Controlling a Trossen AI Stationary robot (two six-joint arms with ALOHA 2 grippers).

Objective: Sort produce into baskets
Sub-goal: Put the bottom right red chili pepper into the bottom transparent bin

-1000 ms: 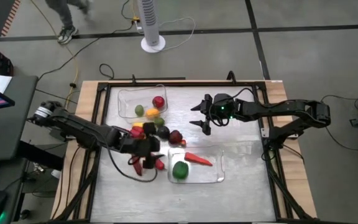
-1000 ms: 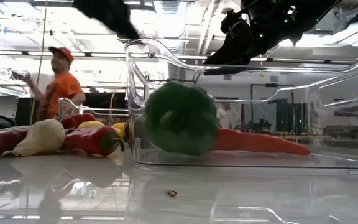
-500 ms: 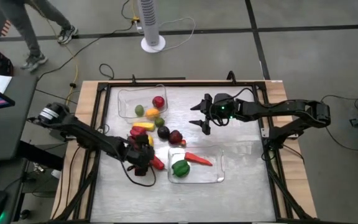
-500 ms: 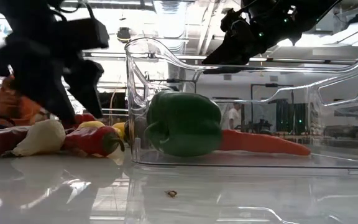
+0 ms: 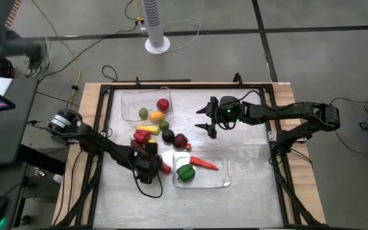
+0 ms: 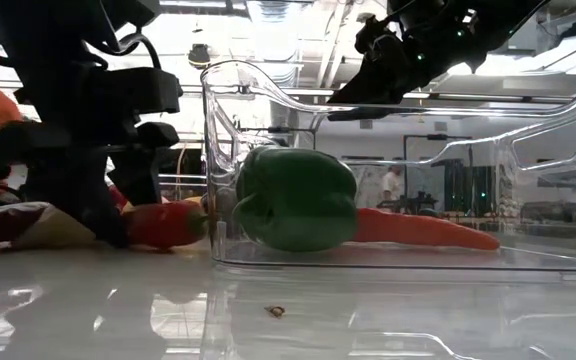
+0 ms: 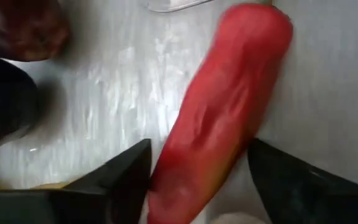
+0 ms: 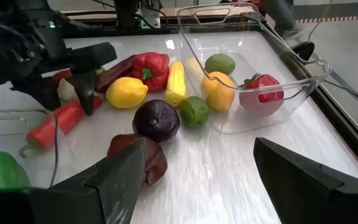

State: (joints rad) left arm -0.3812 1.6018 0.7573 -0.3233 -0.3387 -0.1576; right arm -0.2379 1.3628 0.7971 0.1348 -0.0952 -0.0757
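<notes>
the counter [image 5: 248, 191] fills the middle of the high view. the near basket [image 5: 221, 180] lies at lower centre and holds a green pepper [image 5: 185, 172] and a carrot [image 5: 204, 163]. the far basket [image 5: 130, 105] sits at upper left of the counter and holds a red strawberry [image 5: 163, 104], an orange piece [image 5: 156, 115] and a green lime [image 5: 143, 113]. between the baskets lie loose produce: a yellow corn [image 5: 147, 130], a lemon [image 8: 127, 93], a dark purple round piece [image 5: 168, 135] and a dark red piece [image 5: 181, 140]. the left tool [image 5: 151, 165] is down on the counter just left of the near basket, its fingers [image 7: 120, 177] set wide on either side of a red chili [image 7: 219, 127], seemingly not yet closed on it. the right tool [image 5: 206, 119] hangs at upper centre, fingers spread wide, holding nothing.
</notes>
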